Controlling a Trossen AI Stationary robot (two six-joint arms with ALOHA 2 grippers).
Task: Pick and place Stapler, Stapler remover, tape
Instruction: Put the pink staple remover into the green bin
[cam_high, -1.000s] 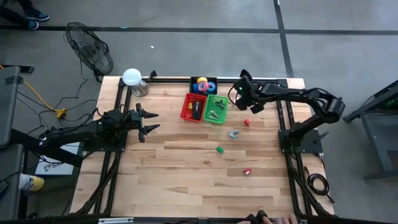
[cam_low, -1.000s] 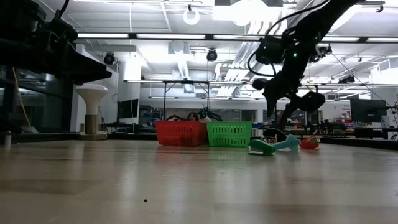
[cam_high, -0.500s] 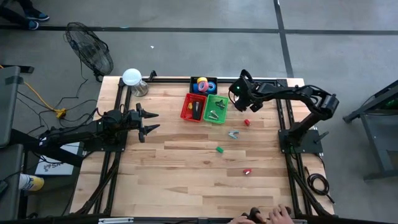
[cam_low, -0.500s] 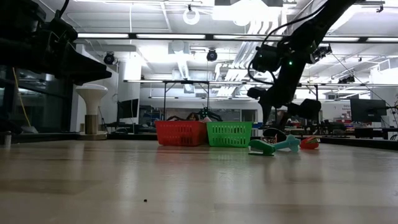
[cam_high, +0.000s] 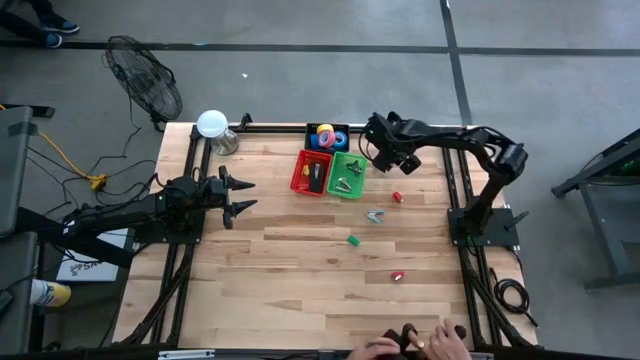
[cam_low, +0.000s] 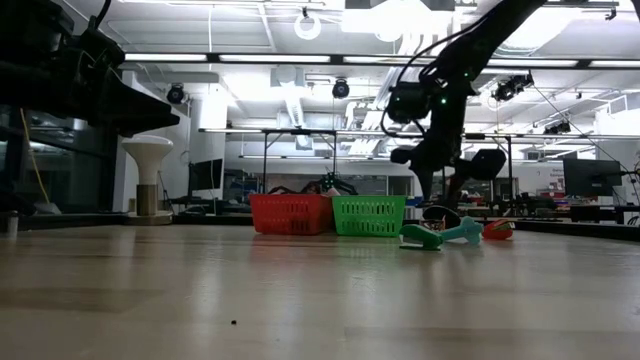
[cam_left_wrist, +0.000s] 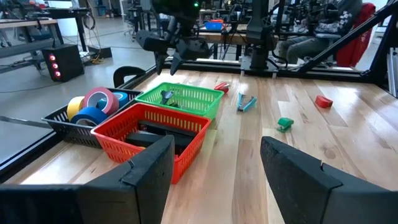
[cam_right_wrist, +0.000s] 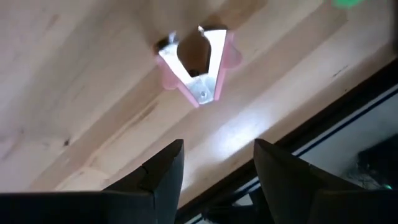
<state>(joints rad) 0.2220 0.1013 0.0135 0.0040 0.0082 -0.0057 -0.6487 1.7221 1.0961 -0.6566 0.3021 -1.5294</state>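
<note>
Near the frame's upper middle in the high view, 3 baskets cluster: the tape tray (cam_high: 343, 130) sits uppermost, the basket with the stapler (cam_high: 299, 176) lower left, another basket (cam_high: 357, 176) lower right. The right gripper (cam_high: 381, 152) hangs just right of them. Lower down lie 4 small pieces (cam_high: 375, 215). The left gripper (cam_high: 237, 195) sits left of centre. A lamp (cam_high: 212, 124) stands upper left.

Grey concrete floor (cam_high: 300, 90), black floor fan (cam_high: 145, 82) (perhaps idle), ceiling striplights (cam_low: 180, 57).
</note>
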